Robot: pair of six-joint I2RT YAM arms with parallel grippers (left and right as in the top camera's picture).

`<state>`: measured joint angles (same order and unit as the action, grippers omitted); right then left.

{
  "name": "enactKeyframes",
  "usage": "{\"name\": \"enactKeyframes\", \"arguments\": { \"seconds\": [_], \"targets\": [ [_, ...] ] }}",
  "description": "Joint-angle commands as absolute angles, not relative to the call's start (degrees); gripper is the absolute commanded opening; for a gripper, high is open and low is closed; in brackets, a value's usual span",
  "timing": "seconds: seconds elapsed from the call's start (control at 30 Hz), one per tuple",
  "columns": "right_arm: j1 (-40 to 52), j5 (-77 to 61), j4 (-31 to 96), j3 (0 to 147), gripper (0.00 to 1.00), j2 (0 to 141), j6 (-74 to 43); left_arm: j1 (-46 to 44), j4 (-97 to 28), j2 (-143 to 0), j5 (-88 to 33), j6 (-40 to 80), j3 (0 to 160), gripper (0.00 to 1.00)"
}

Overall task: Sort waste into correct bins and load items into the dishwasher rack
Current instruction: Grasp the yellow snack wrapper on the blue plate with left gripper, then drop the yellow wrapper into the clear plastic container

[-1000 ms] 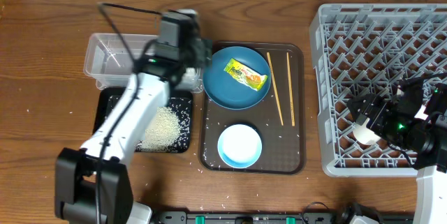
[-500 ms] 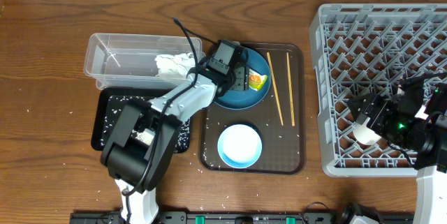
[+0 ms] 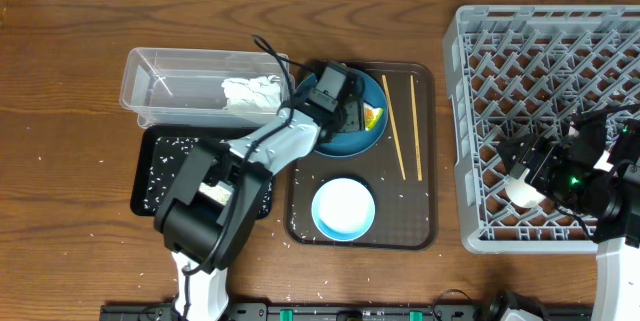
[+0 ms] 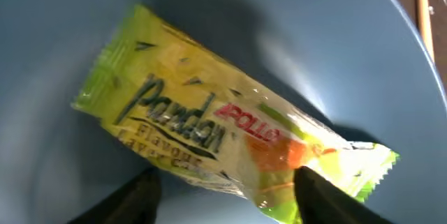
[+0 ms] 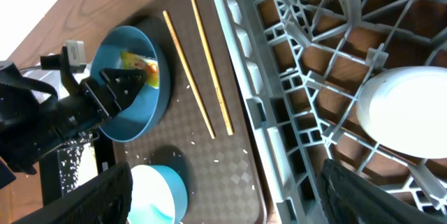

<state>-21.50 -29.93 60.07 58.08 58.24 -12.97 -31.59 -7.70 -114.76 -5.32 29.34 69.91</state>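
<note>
The yellow-green-orange snack wrapper [image 4: 223,133] lies on the dark-blue plate [image 3: 340,144]. My left gripper [image 4: 230,203] is open right over it, one finger on each side; from overhead it [image 3: 352,113] hides most of the wrapper [image 3: 373,117]. Crumpled white tissue [image 3: 250,91] lies in the clear tub [image 3: 160,86]. Rice grains dot the black tray [image 3: 160,161]. My right gripper [image 5: 223,196] is open and empty, above a white cup [image 5: 405,112] in the grey rack [image 3: 540,51]. The bowl [image 3: 343,209] and two chopsticks [image 3: 393,126] lie on the brown tray. The pink cup is out of view.
The brown serving tray [image 3: 425,231] sits between the bins and the rack. My left arm stretches over the black tray and hides most of it. Loose rice grains are scattered on the table near the front [image 3: 300,291].
My left arm swung right from the clear tub to the blue plate and came down over the wrapper. The tissue now lies in the tub. The right arm has not moved.
</note>
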Motion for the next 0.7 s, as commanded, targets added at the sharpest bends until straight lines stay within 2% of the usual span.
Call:
{"name": "enactKeyframes", "arguments": {
  "seconds": [0.0, 0.07, 0.2, 0.53, 0.67],
  "targets": [
    [-21.0, -30.0, 60.5, 57.8, 0.83, 58.2, -13.2, -31.8, -9.3, -116.8, -5.5, 28.1, 69.6, 0.51],
    [-21.0, -30.0, 60.7, 57.8, 0.83, 58.2, -13.2, -31.8, -9.8, -116.6, -5.5, 27.4, 69.6, 0.31],
    [-21.0, -30.1, 61.0, 57.8, 0.83, 58.2, -13.2, -31.8, -12.4, -114.2, -5.5, 25.7, 69.7, 0.07],
    [-21.0, -30.0, 60.9, 57.8, 0.82, 58.2, -13.2, -31.6, -16.7, -98.5, -5.1, 21.4, 70.1, 0.06],
    [-21.0, -30.0, 60.9, 57.8, 0.83, 58.2, -13.2, -31.1, -18.7, -94.5, 0.5, 21.2, 70.1, 0.06]
  ]
}}
